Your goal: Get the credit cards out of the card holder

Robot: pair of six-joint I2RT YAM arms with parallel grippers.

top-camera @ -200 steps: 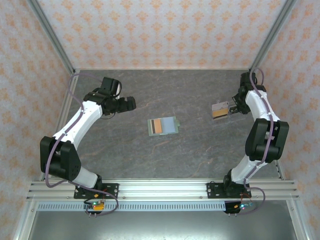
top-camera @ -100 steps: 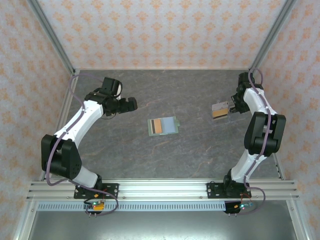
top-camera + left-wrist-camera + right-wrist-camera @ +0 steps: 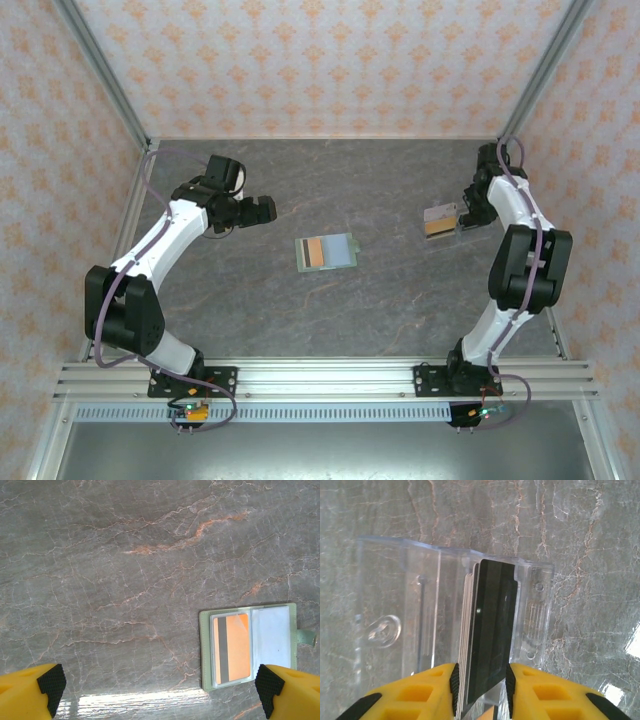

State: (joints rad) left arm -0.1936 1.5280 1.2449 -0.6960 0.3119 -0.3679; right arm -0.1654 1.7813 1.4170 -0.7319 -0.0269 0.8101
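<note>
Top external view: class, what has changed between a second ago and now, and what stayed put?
The right arm drew its elbow slightly away from its base; the right claw stayed at the credit cards in the clear case. The left claw, open, edged slightly toward the card holder, which stayed open and unmoved.

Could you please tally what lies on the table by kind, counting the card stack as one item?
Card holder: 1
Orange card in its pocket: 1
Clear plastic box: 1
Card stack standing in that box: 1 (cards inside cannot be counted)
Total: 4
</note>
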